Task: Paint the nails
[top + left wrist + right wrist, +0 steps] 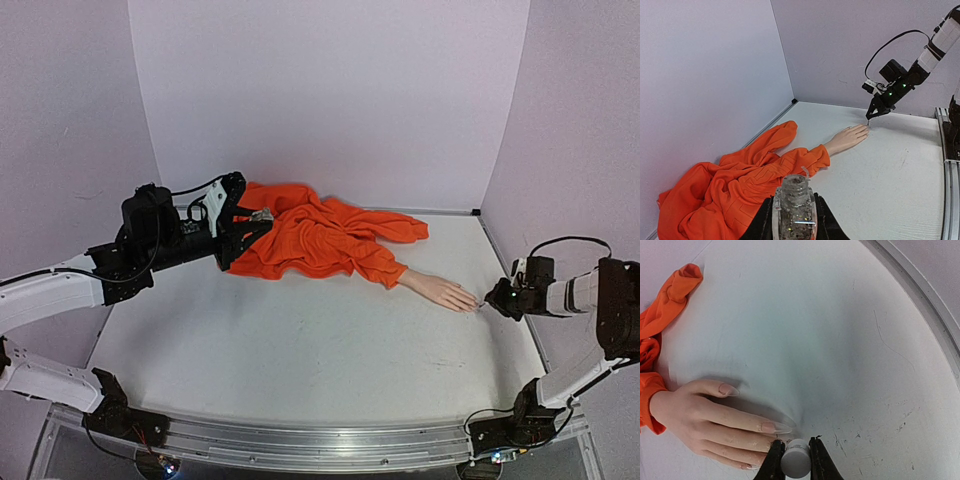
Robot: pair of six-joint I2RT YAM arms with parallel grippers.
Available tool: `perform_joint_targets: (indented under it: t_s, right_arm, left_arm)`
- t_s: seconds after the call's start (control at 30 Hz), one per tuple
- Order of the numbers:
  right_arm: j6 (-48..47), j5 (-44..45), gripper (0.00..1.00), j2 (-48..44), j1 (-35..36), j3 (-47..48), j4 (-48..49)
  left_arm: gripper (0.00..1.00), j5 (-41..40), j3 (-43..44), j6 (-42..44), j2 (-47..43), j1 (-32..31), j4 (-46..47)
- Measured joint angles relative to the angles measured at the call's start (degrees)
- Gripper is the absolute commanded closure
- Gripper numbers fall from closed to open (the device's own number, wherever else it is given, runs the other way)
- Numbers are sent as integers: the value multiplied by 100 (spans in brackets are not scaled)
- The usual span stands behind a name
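Beside the right pincer (795,449), nails (774,427) point rightward — fingers (735,420) straight.

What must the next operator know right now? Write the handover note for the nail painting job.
Left gripper: jaws shut on the clear bottle, beside the orange garment.
Right gripper: jaws shut on the white cap, its thin tip down at the fingertips of the mannequin hand.
The hand lies palm down on the table.
Done: cap off the bottle and brought to the hand.
Left: the nails look pale. Whether any is coated cannot be told, so check each and paint.
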Motion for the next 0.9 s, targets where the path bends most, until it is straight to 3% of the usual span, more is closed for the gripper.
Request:
perform_joint_targets:
  t_s: [0.6,0.9]
  right_arm:
    - [4,116,100,-601,0,-116,-50]
    - [-13,-225,100,-286,0,-118,42]
  left_arm:
    - [100,0,0,0,0,0,0]
    - [100,2,0,-4,0,0,0]
